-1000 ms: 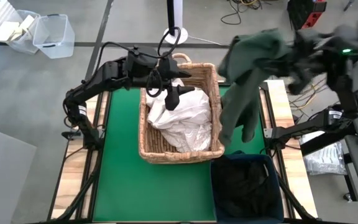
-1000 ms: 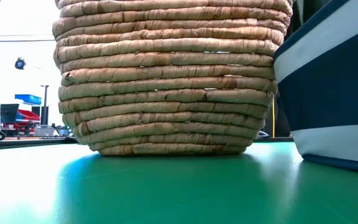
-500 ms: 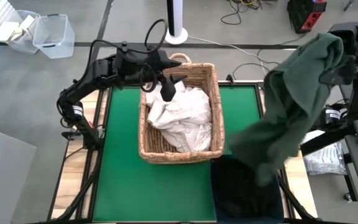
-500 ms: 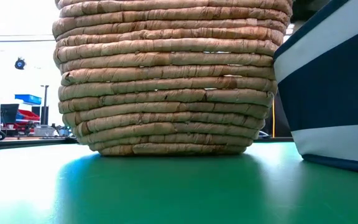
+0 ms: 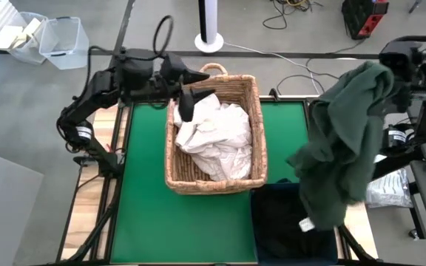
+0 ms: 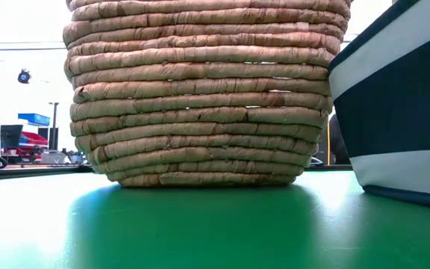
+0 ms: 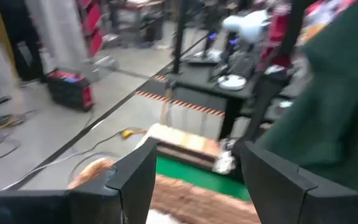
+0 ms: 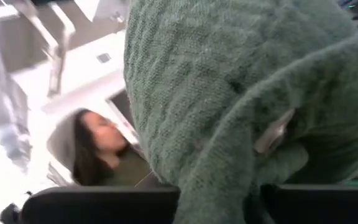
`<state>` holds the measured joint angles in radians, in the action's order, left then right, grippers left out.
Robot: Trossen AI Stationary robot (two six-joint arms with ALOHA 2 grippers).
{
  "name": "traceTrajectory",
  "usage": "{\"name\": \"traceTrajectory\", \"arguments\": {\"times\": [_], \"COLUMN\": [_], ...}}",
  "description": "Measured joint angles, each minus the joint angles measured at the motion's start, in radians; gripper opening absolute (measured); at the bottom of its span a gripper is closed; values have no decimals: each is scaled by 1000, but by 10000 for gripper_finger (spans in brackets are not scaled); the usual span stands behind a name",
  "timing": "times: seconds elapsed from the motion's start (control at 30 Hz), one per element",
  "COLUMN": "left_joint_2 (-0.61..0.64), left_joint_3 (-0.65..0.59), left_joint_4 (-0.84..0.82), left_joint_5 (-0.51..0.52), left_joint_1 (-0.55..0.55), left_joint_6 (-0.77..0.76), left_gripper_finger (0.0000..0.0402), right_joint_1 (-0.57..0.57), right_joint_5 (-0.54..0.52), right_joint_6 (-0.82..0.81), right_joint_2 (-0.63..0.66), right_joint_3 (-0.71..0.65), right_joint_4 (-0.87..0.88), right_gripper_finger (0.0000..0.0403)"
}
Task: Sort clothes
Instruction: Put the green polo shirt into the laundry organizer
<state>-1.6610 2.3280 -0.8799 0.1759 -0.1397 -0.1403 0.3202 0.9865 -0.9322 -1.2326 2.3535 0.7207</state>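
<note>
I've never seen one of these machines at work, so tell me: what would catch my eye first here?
A big dark green garment dangles from the right gripper, hanging over the dark blue bin at the table's right front corner. Mid-table, a wicker basket is heaped with white clothes, and the left gripper hovers open over its far end.

Even, bright overhead light in the high view; the wicker basket [image 5: 214,133] casts little shadow. The low view's background is blown out white. Both wrist views are smeared by motion blur.
</note>
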Motion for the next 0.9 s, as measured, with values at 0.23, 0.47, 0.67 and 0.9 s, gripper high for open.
{"name": "traceTrajectory", "arguments": {"times": [0.23,0.47,0.67,0.9], "left_joint_2": [76,174,243,281], "left_joint_3": [0,0,0,0], "left_joint_4": [-17,-97,-175,-179], "left_joint_5": [-8,-3,-1,0], "left_joint_1": [74,114,116,116], "left_joint_6": [3,1,0,0], "left_gripper_finger": [207,192,180,175], "right_joint_1": [-19,-177,-398,-678], "right_joint_5": [-2,-26,-110,-324], "right_joint_6": [146,-5,-107,-221], "right_joint_2": [-56,-127,-159,-193], "right_joint_3": [-1,-4,-2,-2], "right_joint_4": [86,84,14,-6], "right_gripper_finger": [13,13,13,13]}}
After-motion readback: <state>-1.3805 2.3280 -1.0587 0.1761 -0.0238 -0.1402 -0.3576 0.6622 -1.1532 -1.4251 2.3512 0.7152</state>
